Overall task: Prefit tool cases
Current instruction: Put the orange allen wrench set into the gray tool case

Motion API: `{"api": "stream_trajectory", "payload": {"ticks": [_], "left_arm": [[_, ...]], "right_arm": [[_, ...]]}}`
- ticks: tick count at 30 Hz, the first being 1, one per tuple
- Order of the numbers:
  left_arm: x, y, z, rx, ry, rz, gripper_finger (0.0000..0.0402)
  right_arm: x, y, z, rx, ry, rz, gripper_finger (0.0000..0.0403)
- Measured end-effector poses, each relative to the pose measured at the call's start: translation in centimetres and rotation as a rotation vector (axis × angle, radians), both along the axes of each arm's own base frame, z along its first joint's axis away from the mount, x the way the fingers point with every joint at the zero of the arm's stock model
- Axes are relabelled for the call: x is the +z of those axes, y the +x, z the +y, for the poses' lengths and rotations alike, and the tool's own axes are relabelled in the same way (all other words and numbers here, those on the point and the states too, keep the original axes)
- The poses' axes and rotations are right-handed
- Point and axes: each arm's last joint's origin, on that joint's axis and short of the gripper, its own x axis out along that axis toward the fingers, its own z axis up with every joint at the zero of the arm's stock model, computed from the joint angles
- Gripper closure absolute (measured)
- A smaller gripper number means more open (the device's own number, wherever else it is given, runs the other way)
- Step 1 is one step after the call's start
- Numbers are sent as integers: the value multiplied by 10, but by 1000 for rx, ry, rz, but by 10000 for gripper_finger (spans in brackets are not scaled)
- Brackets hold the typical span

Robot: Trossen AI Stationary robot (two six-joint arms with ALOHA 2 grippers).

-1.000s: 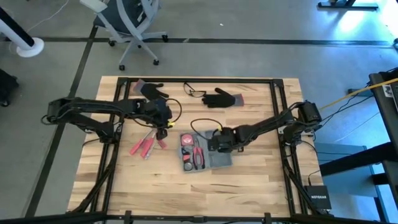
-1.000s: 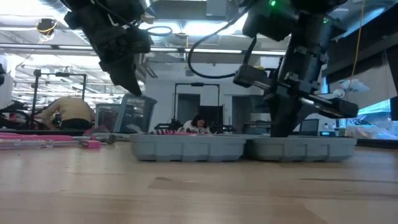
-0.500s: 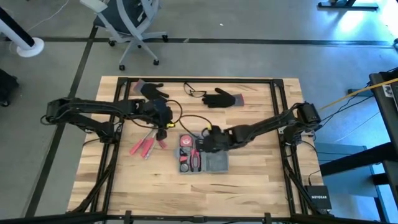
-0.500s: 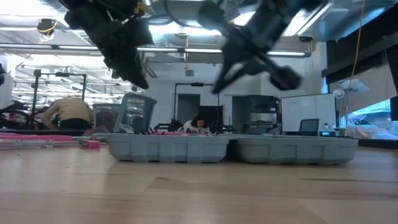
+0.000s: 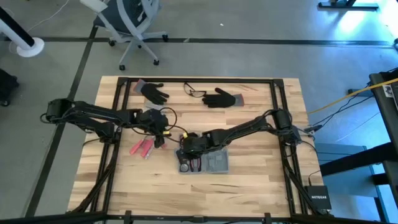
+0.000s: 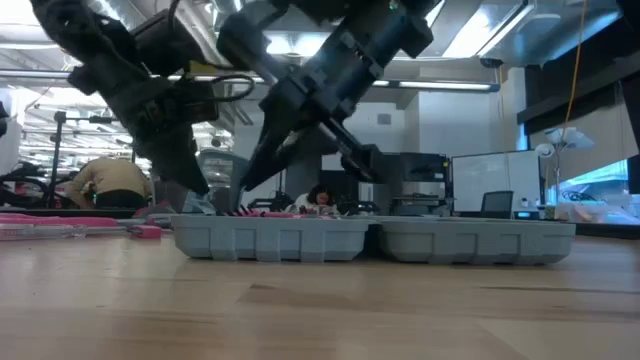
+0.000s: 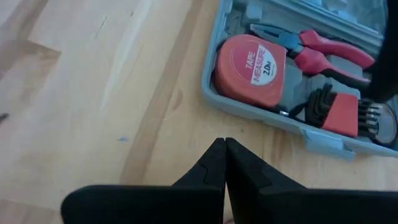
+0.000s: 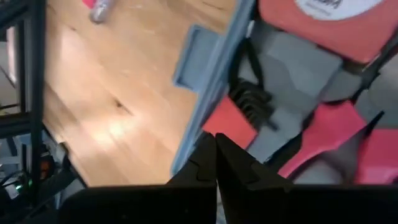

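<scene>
The tool case (image 5: 204,160) lay open near the middle of the table (image 5: 261,186), a bit below centre in the high view. In its left half sat a tape measure (image 7: 249,68), with pliers (image 7: 323,51) next to it and a set of hex keys (image 7: 339,112) beside those. The right gripper (image 5: 185,144) was over the case's upper left corner. The left gripper (image 5: 163,132) was just left of the case, over bare wood. Loose tools (image 5: 142,148) lay further left. Two gloves (image 5: 153,92) and a pair of glasses (image 5: 194,91) lay along the top edge of the table. A chair (image 5: 130,25) stood on the floor at the upper left.
</scene>
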Motion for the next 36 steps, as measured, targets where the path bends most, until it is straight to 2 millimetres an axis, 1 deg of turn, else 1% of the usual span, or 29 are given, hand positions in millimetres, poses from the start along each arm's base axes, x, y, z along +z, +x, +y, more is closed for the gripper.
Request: {"api": "stream_trajectory", "payload": {"ticks": [4,10,17,20,27,36], "left_arm": [[-9,-5,-1,26,-27,22,401],[-16,-11,-1,46,-48,50,401],[-19,-13,-3,79,-79,52,401],[-18,-11,-6,79,-90,31,401],[-15,-7,-17,27,-67,-6,401],[-15,-7,-20,-5,-32,-9,401]], "right_arm": [[-10,1,0,8,11,28,403],[-12,1,1,13,9,36,403],[-34,8,-1,-3,1,46,403],[-36,8,-2,-45,-44,46,403],[-24,10,-14,-99,-81,-9,403],[-14,14,-9,-35,11,-81,403]]}}
